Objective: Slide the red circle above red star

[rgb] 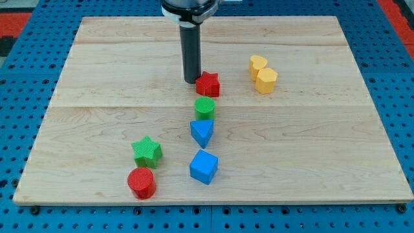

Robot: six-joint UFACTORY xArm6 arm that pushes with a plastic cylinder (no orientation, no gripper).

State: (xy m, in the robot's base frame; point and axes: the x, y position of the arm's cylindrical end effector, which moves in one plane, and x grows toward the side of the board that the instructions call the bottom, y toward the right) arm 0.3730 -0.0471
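Nearest the view's bottom sits the red circle (141, 183), close to the board's (323, 168) lower edge, with the green star (147, 151) just above it, nearly touching. That star is my first worry: a straight shove upward would likely plough the circle into it, so I judge I should come in from the circle's left and below and steer it rightward first. To its right stands the blue cube (204, 167), then the blue triangle (202, 132) and the green cylinder (204, 107), stacked in a line leading up the board. That column blocks a direct lane too, so I reckon a wide curve is cleanest. Further up, the red star (208, 84) sits with my tip (191, 81) right at its left side, seemingly touching. There are no jaws on this rig, only the rod. Off right lie two yellow blocks (262, 74), pressed together; their shapes are hard to read. The arm's upper part is cut off at the top.
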